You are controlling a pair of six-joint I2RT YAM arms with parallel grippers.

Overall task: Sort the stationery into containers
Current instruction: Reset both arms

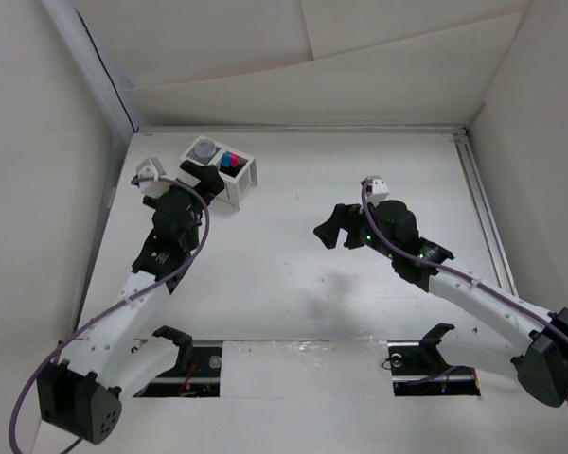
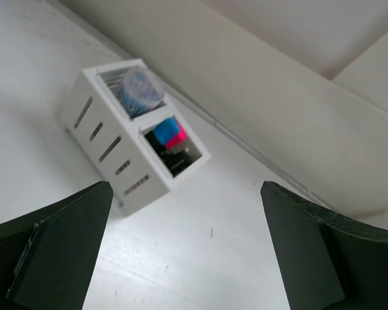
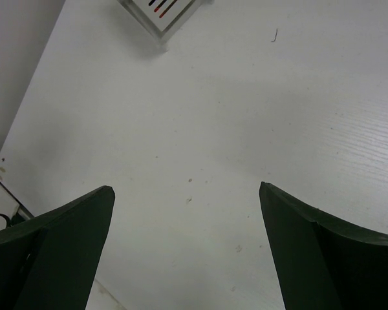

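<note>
The white organiser box (image 1: 241, 184) stands at the table's far left. Its left compartment holds a grey-blue roll (image 1: 204, 149), and its right one holds blue and red-pink marker sticks (image 1: 230, 160). The left wrist view shows the box (image 2: 110, 155) with the roll (image 2: 141, 92) and the sticks (image 2: 169, 134) inside. My left gripper (image 1: 206, 175) is open and empty, just at the box's near side. My right gripper (image 1: 333, 227) is open and empty over bare table at the middle. The right wrist view shows only a corner of the box (image 3: 160, 11).
White walls enclose the table at the left, back and right. A metal rail (image 1: 483, 203) runs along the right edge. Two cut-outs with cables lie at the near edge by the arm bases (image 1: 185, 364).
</note>
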